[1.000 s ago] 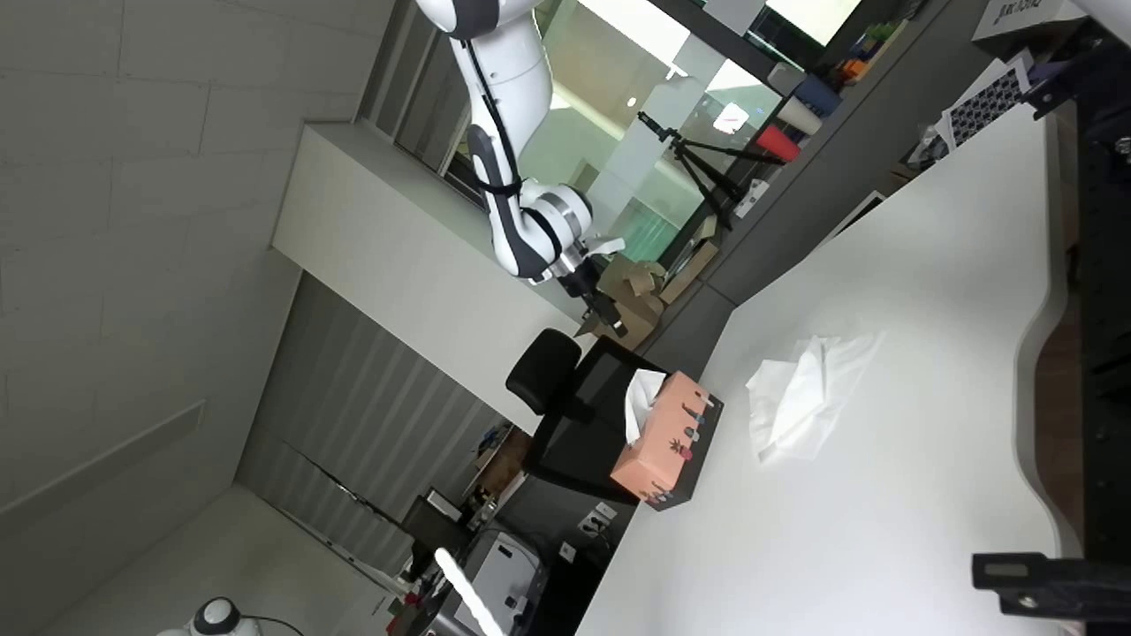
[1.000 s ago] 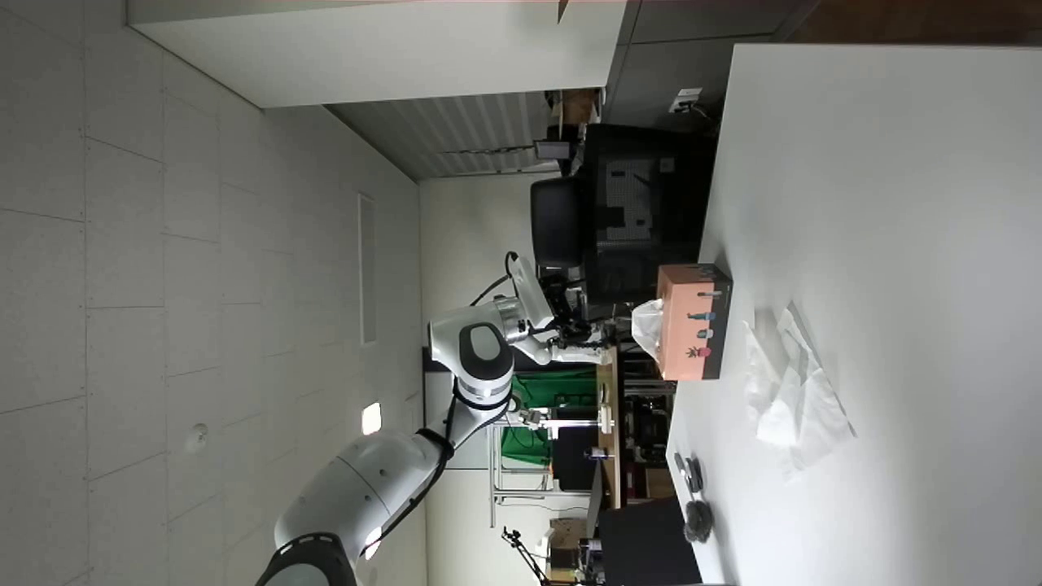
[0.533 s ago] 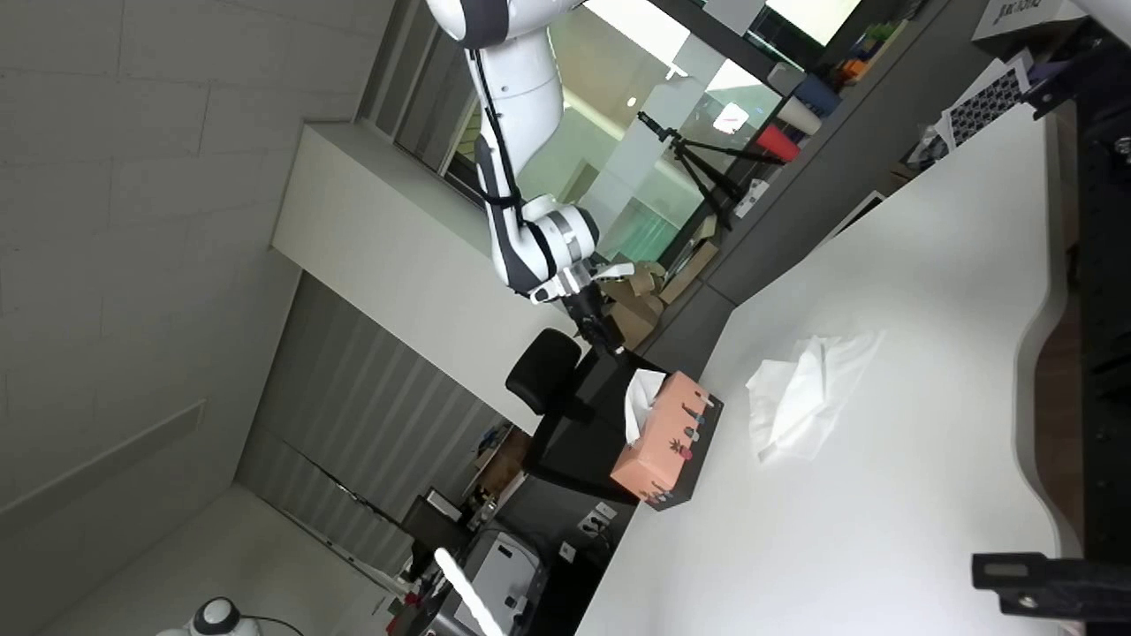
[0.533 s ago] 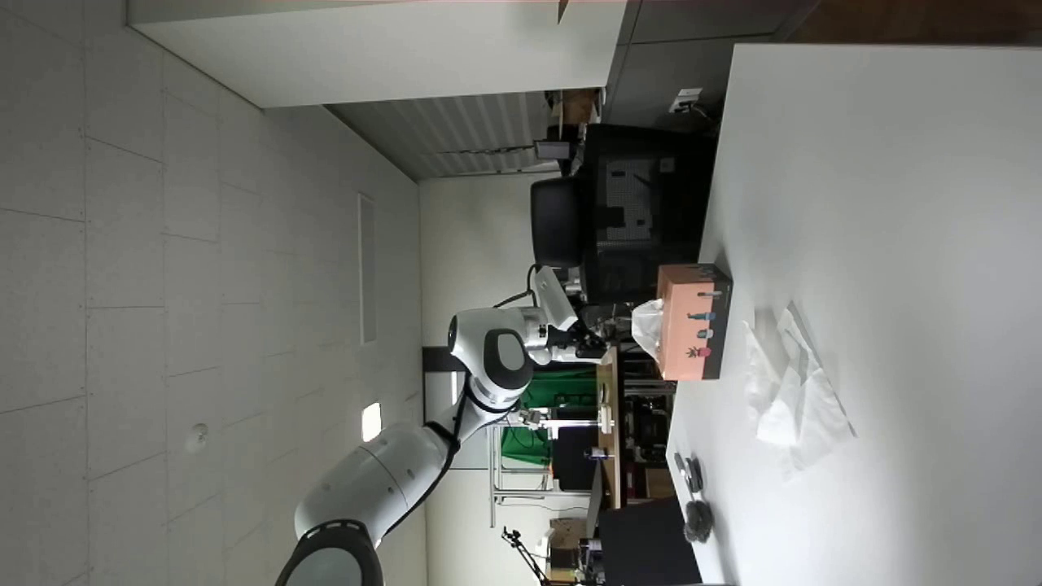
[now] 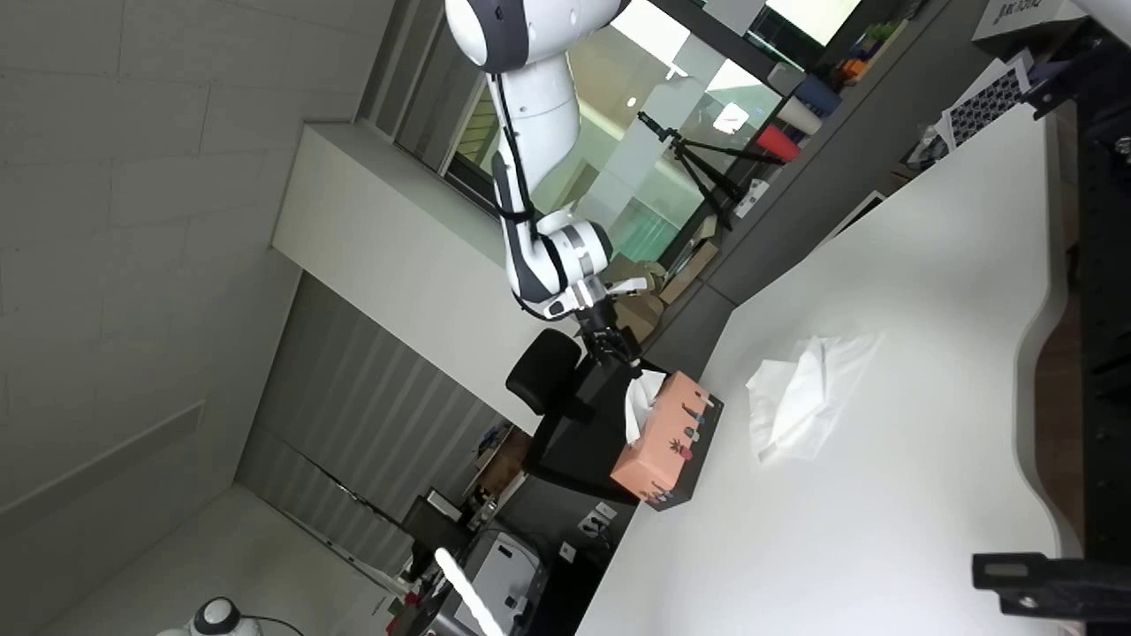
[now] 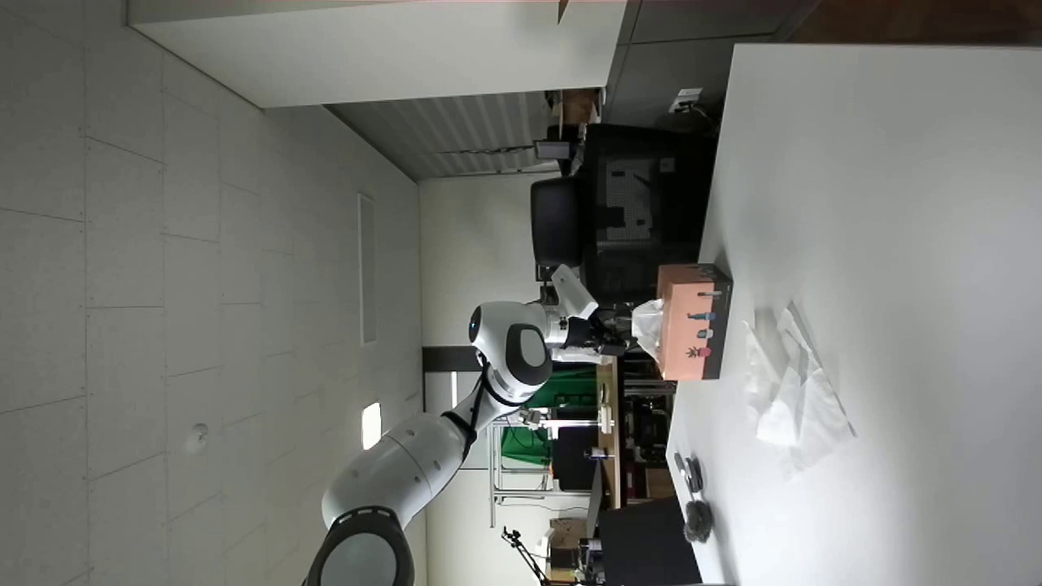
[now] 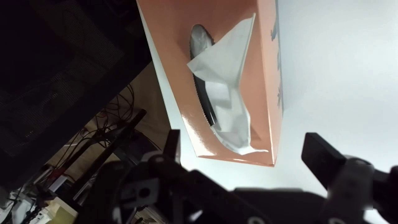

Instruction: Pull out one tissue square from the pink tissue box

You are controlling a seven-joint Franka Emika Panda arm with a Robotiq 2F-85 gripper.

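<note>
Room with a glass front, tilted on its side in both exterior views; white table; tripod by the glass; black chair past the table's far edge. Lettering: white carton carries dark characters, too small and askew to read; pink box bears little plant and pot prints along one side, above a dark lower band.

Tissue stands out of the oval slot of the pink box, folded, one corner pointed; gripper just beside it, the arm hanging above; fingers wide apart, near end of the pink box showing between them; in the wrist view the tissue looks clear of both fingers; in the exterior views fingertips and tissue nearly meet, touching or not I cannot tell there.

Edges: pink box on the table, close to the far edge; left of it in the wrist view a narrow strip of tabletop, then chair and cables lower down; right of it a broad run of tabletop; near edge curves inward, a black bracket beside it; loose sheet, crumpled, lies nearer than the pink box, apart from it; grey fuzzy thing, kind unclear, by the far edge.
</note>
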